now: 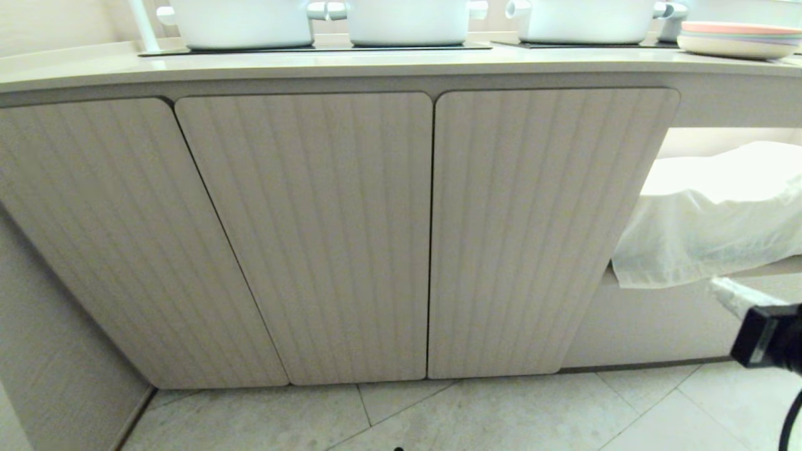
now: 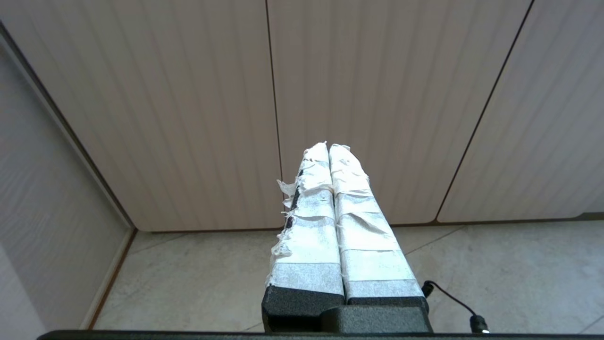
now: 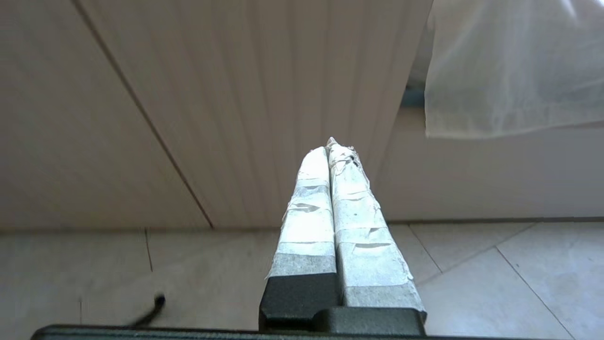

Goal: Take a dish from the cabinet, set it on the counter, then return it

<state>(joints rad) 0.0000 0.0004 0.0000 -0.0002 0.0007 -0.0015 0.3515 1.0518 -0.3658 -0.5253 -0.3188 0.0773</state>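
Cabinet doors all closed: beige wood-look base cabinet (image 1: 326, 238) with vertically ribbed, round-cornered doors fills the head view, three doors side by side, so the light-blue dish is hidden and I can't tell where it sits. Above it, long cream-beige surface (image 1: 376, 66) carries black glass cooktop panels (image 1: 313, 47) with three white pots (image 1: 407, 22) in a row. Far right on the surface: stack of plates with a pink one on top (image 1: 739, 37). Right of the doors, open niche with a white cloth (image 1: 708, 219) draped over its shelf edge. Pale tiled floor (image 1: 501, 413) below. Right hand (image 1: 730, 294) enters at the lower right edge, tape-wrapped tip just under the cloth's hem, black wrist block behind it; left arm out of this view.

Left wrist view: left hand (image 2: 329, 147), white-taped fingers (image 2: 311, 208) pressed together, holding nothing, pointing at the lower part of the closed doors near a door seam, clear of them. Floor tiles underneath, thin black cable (image 2: 453, 302) beside the hand's base.

Right wrist view: right hand, taped fingers (image 3: 351, 203) together, empty, aimed at the right edge of the rightmost door (image 3: 264, 104). White cloth hangs off to the side over the niche, apart from the fingers.
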